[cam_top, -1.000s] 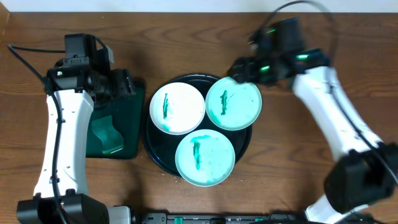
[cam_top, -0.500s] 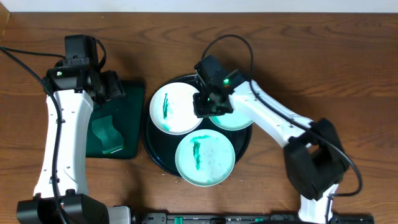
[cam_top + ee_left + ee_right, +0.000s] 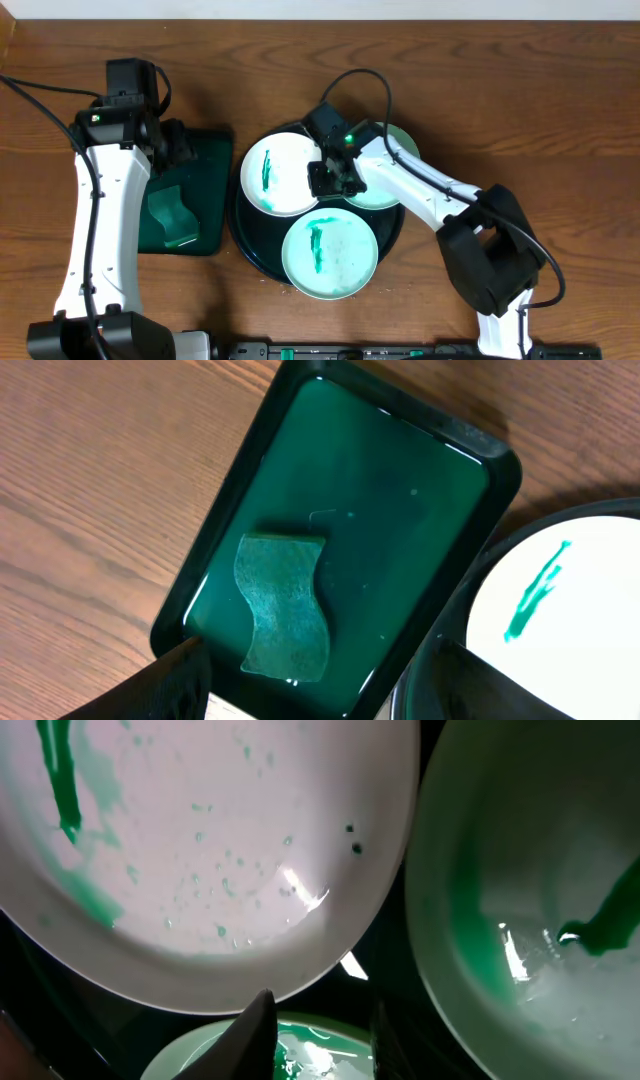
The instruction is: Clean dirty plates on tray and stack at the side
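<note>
The round black tray [image 3: 243,232] sits at the middle of the desk [image 3: 520,90] with all three plates lying on it, and nothing is stacked at the side yet. The white plate [image 3: 285,173] lies at 10 o'clock on the tray, one mint plate [image 3: 403,150] at 2 o'clock and the other mint plate [image 3: 330,252] at 6 o'clock. Each one shows a green smear, so by my reading no plate has been wiped.

The right hand [image 3: 330,180] hangs low over the tray's middle, right where the three rims meet. Its wrist camera looks almost straight down into that gap. Both fingers show at the bottom of the right wrist view, close together against the dark tray, so that hand stands only a little open. It seems to carry nothing. It is probably placed there to catch a rim, since the plates crowd each other and only their edges offer a grip.

At 9 o'clock from the round tray lies a green rectangular tray [image 3: 205,215] holding shallow liquid and a wavy green sponge [image 3: 283,605]. The left hand [image 3: 318,665] hovers above that tray, its fingers spread wide and empty, with the sponge just ahead of them. That pose suits reaching for the sponge, the wiping tool, while the other arm deals with a plate. The sponge is wet and soft, so it may drip when carried across.
</note>
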You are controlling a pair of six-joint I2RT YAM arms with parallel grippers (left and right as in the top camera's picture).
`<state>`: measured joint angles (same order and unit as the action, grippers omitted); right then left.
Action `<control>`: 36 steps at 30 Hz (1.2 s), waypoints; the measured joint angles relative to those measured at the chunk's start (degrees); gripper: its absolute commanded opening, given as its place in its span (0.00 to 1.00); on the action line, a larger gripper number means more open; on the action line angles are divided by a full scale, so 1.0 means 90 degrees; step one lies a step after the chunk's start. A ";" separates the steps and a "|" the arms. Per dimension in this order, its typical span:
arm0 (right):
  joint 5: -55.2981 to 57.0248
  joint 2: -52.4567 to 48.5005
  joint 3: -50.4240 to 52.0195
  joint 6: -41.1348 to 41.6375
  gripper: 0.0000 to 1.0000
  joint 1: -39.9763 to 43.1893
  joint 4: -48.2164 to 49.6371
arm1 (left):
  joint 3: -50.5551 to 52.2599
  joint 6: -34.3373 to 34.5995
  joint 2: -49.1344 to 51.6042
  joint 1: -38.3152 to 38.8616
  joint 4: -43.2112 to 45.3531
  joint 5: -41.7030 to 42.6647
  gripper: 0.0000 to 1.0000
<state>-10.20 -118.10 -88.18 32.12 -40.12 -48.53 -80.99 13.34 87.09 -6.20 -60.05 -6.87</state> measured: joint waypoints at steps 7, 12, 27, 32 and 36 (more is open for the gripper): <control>0.0100 -0.0226 0.0000 0.0134 0.28 -0.0109 0.0005 | 0.0000 0.0046 0.0000 0.0000 -0.0129 0.0000 0.72; 0.0172 -0.0374 -0.0002 0.0248 0.26 -0.0109 0.0389 | 0.0000 0.0119 0.0000 0.0000 -0.0189 0.0002 0.72; 0.0559 -0.0503 -0.0044 0.0520 0.01 -0.0100 0.0692 | 0.0228 0.0165 0.0070 -0.0015 -0.0044 -0.0019 0.71; 0.0544 -0.0503 -0.0044 0.0503 0.01 -0.0100 0.0695 | 0.0338 0.0299 0.0716 -0.0316 -0.0012 -0.0022 0.52; 0.0542 -0.0503 -0.0044 0.0500 0.01 -0.0100 0.0695 | 0.0367 0.0576 0.1156 -0.0646 -0.0087 -0.0056 0.39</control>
<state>-5.32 -122.63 -88.58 36.62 -41.01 -42.28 -77.69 18.52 97.49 -12.01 -60.84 -7.38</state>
